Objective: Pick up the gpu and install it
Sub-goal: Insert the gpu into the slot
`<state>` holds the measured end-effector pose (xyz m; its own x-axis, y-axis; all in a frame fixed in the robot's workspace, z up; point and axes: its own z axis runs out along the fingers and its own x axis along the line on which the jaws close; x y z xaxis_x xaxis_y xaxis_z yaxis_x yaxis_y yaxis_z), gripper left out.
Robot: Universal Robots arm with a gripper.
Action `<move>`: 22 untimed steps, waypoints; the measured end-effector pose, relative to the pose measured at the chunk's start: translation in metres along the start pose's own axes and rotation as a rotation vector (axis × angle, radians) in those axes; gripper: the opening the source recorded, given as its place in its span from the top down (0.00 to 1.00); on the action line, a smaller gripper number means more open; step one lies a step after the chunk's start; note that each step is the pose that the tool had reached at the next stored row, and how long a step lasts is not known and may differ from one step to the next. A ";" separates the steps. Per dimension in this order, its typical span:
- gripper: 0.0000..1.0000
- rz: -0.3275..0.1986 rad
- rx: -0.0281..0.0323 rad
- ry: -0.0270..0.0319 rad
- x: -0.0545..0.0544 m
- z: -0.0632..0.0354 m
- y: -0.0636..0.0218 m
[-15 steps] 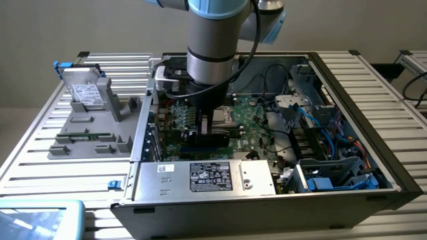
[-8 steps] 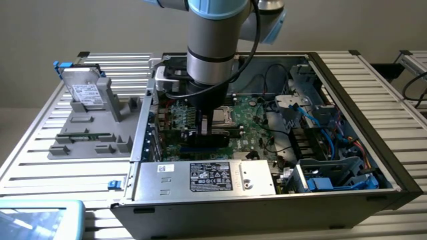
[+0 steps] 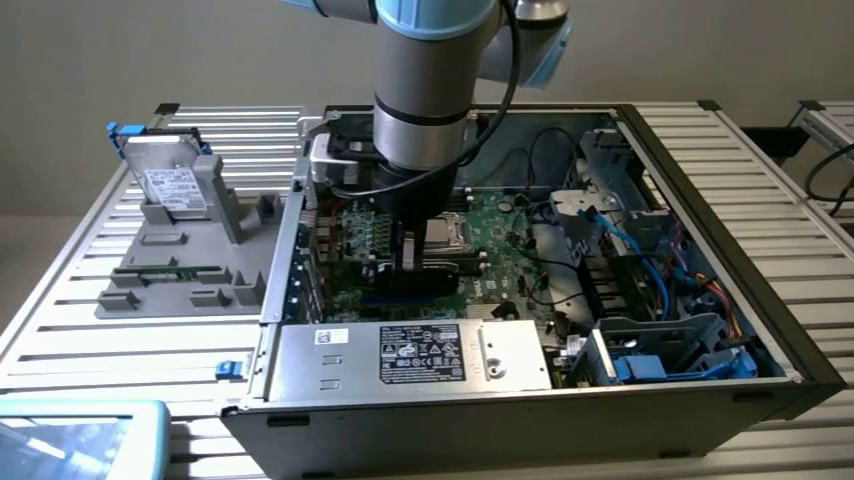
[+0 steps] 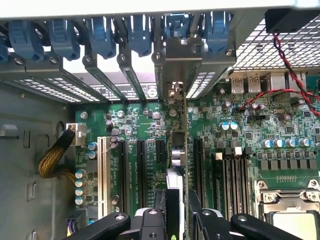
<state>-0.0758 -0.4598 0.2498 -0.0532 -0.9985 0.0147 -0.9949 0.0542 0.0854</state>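
- Corner of a pale, blue-rimmed flat object (image 3: 74,430) sits at the lower left of the exterior view, nearest the camera. It rests on a worktop (image 3: 80,340) of ribbed metal slats.
- An open computer case (image 3: 787,350) lies on its side on the worktop and takes up the centre and right of the frame. A grey power supply (image 3: 414,355) with a black and white label runs along its near edge. A blue drive cage (image 3: 654,360) is at the lower right.
- Behind the power supply a green motherboard (image 3: 501,250) fills the middle of the frame. Blue and black cables (image 3: 627,235) loop on the exterior view's right of it.
- A grey and pale blue robot arm (image 3: 427,90) comes down from the top centre into the case. Its claw (image 3: 416,262) is low over the motherboard at the centre of the frame.
- In the wrist view the claw is closed on the gpu (image 4: 176,155), with a black finger (image 4: 160,210) on each side of it.
- The gpu is a thin card standing on edge among long black expansion slots (image 4: 141,170). Whether it is seated in a slot cannot be told.
- The card's far end lies close to the case's rear wall, where blue clips (image 4: 102,35) line a row of slot openings.
- A grey holder (image 3: 200,270) stands on the worktop just beside the case, at the left of the exterior view. A green memory stick (image 3: 174,270) lies flat in it. A silver drive with a white label (image 3: 171,188) stands at its far end, at the upper left.
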 end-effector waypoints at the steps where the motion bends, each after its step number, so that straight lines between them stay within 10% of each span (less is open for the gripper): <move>1: 0.72 0.000 -0.0001 0.0019 0.000 -0.0001 0.0000; 22: 0.72 0.000 -0.0003 -0.0046 0.000 0.0017 0.0006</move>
<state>-0.0765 -0.4598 0.2481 -0.0531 -0.9985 0.0101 -0.9949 0.0538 0.0857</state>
